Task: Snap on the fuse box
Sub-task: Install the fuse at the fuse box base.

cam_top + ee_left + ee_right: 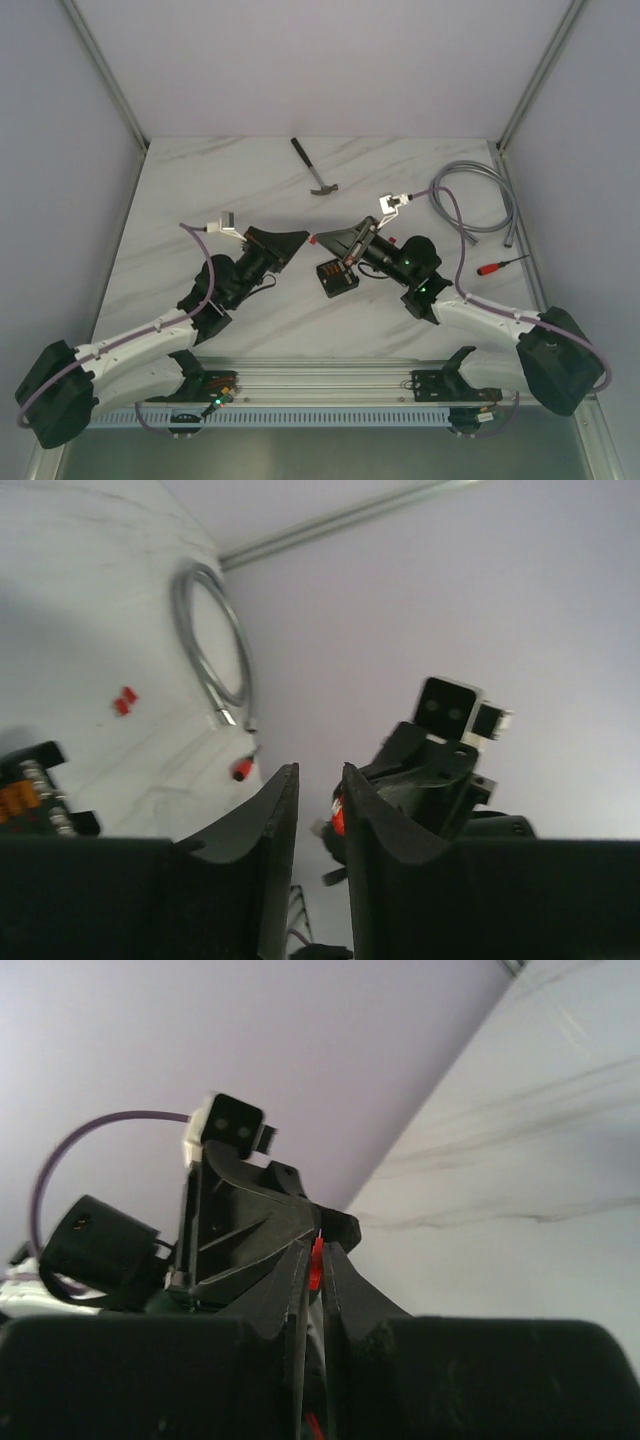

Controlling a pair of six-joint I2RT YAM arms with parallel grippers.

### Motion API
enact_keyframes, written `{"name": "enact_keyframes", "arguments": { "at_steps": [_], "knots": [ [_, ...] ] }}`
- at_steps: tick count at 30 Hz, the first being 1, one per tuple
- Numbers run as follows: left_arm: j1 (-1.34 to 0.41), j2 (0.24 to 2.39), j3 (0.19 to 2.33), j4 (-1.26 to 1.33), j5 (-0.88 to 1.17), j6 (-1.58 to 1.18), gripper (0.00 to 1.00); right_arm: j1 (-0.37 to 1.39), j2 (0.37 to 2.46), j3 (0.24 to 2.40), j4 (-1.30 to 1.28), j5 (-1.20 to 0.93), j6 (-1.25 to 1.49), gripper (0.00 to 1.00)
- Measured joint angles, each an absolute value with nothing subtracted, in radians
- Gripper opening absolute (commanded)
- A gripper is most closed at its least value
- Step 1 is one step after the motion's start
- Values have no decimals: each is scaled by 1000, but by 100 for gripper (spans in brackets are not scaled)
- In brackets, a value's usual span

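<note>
Fuse box [338, 277] lies flat on the table [200, 190], slotted face up. Just beyond its far-left corner, the right gripper [317, 1246] is clamped on a small red fuse [316, 1266]. The left gripper [320, 775], left of the box, has its jaws slightly apart and empty, tips meeting the right's.

Fuse box [337, 277]: small, black, square. Rests flat on the desk [200, 190], just off centre toward 5 o'clock, turned slightly askew to the desk edges. Open side up; slotted interior shows orange fuses and metal contacts.
</note>
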State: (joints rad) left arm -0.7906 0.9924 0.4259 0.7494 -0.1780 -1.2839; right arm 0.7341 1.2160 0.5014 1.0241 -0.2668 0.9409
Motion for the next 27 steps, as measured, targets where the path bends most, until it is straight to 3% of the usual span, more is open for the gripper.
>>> {"name": "enact_keyframes", "arguments": {
  "at_steps": [7,14,27],
  "knots": [
    [-745,897,392,521,-269,-1172,53,712,1213,664,603,-266,777,0],
    [-687,825,387,311,-332,-999,77,695,1354,915,144,-250,571,0],
    [-659,844,390,103,-498,-696,100,720,1620,1208,-437,-145,364,0]
  ]
}}
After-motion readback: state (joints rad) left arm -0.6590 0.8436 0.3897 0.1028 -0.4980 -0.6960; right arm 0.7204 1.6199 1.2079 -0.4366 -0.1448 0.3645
